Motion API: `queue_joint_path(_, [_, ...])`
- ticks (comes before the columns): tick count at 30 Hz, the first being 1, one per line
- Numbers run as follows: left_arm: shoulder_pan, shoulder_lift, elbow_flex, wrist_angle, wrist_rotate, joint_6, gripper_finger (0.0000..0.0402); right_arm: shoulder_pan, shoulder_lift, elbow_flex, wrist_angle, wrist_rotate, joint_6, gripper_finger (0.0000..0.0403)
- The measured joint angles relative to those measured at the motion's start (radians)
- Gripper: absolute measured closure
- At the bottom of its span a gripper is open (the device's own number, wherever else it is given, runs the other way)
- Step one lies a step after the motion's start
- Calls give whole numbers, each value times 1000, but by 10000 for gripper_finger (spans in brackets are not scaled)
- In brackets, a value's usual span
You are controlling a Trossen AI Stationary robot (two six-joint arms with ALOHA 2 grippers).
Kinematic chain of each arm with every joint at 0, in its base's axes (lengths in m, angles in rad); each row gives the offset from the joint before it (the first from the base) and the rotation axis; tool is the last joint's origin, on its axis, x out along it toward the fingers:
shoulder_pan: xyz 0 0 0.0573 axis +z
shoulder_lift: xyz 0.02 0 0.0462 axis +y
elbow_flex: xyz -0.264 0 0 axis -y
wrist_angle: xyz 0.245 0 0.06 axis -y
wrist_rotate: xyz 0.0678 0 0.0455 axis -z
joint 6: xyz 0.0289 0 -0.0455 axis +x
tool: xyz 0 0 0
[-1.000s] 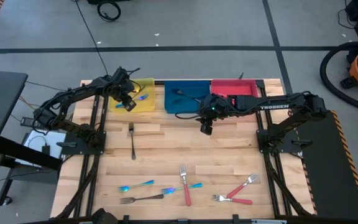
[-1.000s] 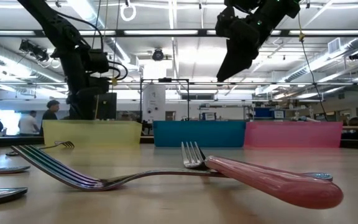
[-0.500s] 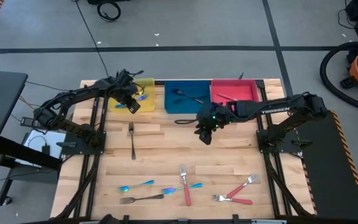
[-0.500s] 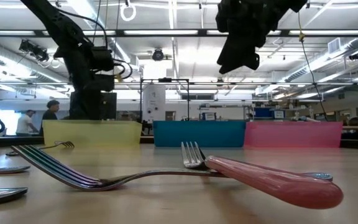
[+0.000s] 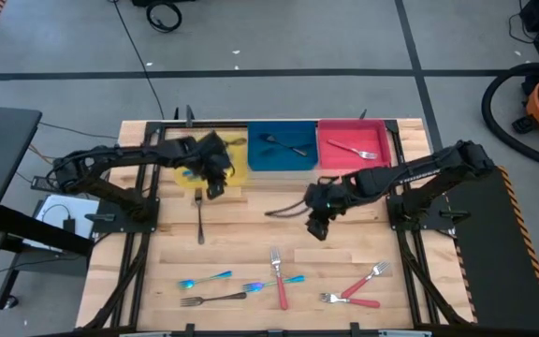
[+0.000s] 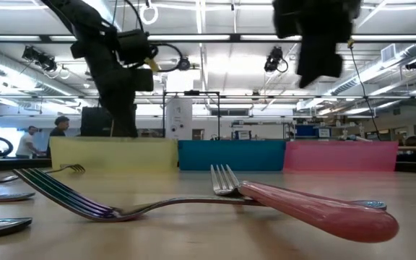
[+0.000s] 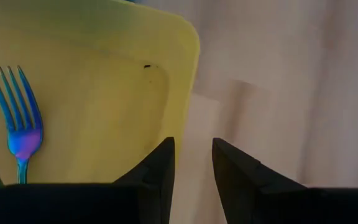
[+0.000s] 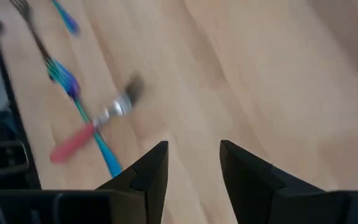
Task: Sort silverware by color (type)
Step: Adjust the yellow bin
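Judging by the silverware (image 5: 279, 279): well short of half sorted.

Already binned along the 12 o'clock edge:
- at least one iridescent blue fork (image 7: 22, 134) in the yellow tray (image 7: 104, 93)
- a dark fork (image 5: 284, 143) in the blue tray (image 5: 254, 164)
- a red-handled fork (image 5: 354, 148) in the red tray (image 5: 379, 131)

Left loose on the bench (image 5: 251, 234):
- a lone dark fork (image 5: 198, 211) toward 9 o'clock of centre
- a scatter along the 6 o'clock edge: blue pieces (image 5: 204, 279), a second dark fork (image 5: 211, 300), a red-handled fork crossing a blue one
- a red-handled pair (image 5: 358, 288) toward 5 o'clock

Left tool (image 5: 215, 185): at the near lip of the yellow tray, just 12 o'clock of the lone dark fork, fingers parted, gripping nothing. Right tool (image 5: 318, 227): over bare bench near centre, between trays and scatter, fingers spread, empty.

Shown by the left wrist view alone: the blue fork lying flat inside the yellow tray, mostly masked by the arm from above. Shown by the right wrist view alone: a blurred close look at the crossed red and blue pieces ahead of the fingers. Shown by the low view alone: the red handle resting across a rainbow fork, touching it, yet nothing of the trays' contents behind their walls. Full count possible only from above.
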Motion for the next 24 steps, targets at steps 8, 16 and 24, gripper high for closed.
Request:
queue_joint_path(8, [-139, 0, 0, 23, -133, 30, 294, 166, 0, 0, -141, 141, 217, 250])
queue_joint_path(16, [-176, -2, 24, 20, -269, 27, 294, 264, 0, 0, -108, 227, 358, 250])
queue_joint_path(24, [-246, -4, 178, -199, -350, -1, 294, 319, 0, 0, -85, 290, 415, 250])
